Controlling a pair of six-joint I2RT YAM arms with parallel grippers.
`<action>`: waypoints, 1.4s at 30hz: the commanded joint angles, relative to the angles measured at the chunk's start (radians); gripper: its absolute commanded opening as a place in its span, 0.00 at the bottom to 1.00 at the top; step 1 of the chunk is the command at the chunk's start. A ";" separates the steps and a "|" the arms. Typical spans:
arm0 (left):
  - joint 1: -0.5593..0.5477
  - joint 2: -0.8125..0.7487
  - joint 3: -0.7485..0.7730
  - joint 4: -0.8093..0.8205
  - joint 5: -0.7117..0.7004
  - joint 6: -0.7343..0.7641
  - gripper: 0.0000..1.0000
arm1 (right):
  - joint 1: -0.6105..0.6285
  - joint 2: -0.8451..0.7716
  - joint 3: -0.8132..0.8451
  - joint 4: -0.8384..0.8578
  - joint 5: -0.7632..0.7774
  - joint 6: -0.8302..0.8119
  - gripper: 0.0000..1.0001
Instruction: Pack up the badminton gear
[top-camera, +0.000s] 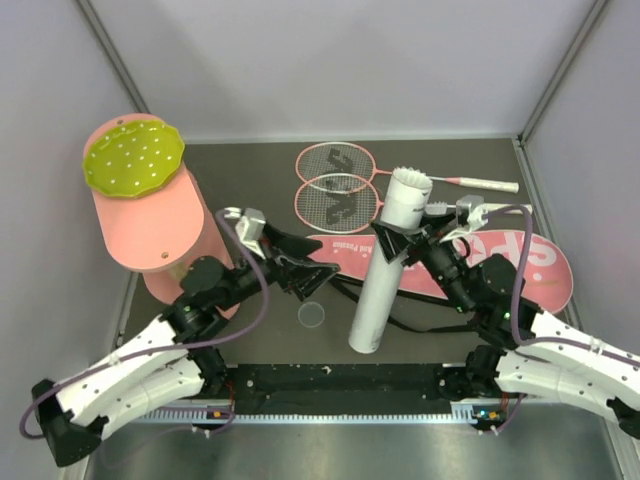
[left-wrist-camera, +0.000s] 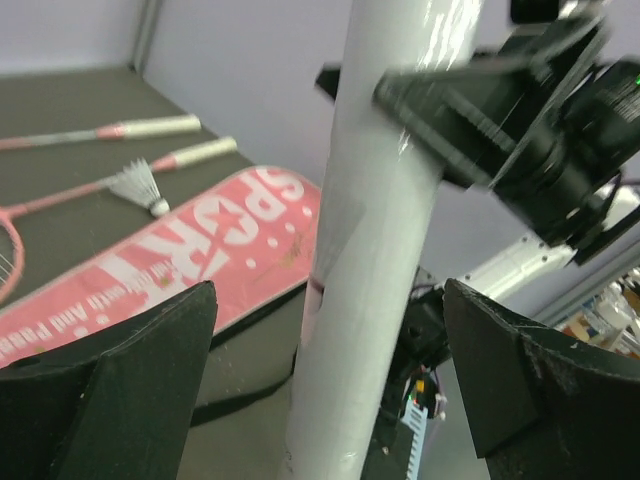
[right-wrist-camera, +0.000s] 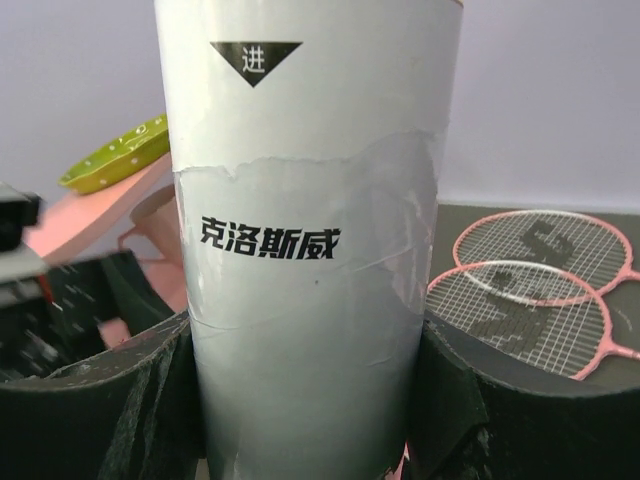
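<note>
**White tube clamped upright by the right tool, left tool wide open**

The white tube (top-camera: 380, 290) is held upright in the air near the middle of the dark counter (top-camera: 250, 165), its lower end above the surface. The right tool (top-camera: 393, 243) has its two jaws pressed against the tube's sides, high up on it, so it is gripping the tube. The left tool (top-camera: 318, 272) sits just to the left of the tube with its jaws spread wide, holding nothing. From its own camera the tube shows between the jaws without touching either.

Behind the tube, the pink bag (top-camera: 540, 270) lettered "SPORT" lies flat on the right side of the counter. The two pink rackets (top-camera: 335, 185) lie at the back, heads overlapping, handles pointing right. One shuttlecock (left-wrist-camera: 135, 185) lies by a racket handle, near the bag's edge. A small clear disc (top-camera: 312, 314) lies on the counter just left of the tube's foot. At far left stands the big pink cylinder (top-camera: 160, 230) topped by a yellow-green dotted disc (top-camera: 132, 160).
</note>
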 joint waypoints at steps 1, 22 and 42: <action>-0.021 0.112 -0.081 0.424 0.104 -0.081 0.99 | -0.005 0.052 0.105 0.051 0.091 0.167 0.26; -0.167 0.388 0.162 0.240 -0.054 0.129 0.93 | 0.000 0.135 0.164 0.041 0.001 0.252 0.26; -0.113 0.183 0.001 0.207 -0.262 0.241 0.48 | -0.004 -0.078 0.106 -0.391 0.229 -0.009 0.99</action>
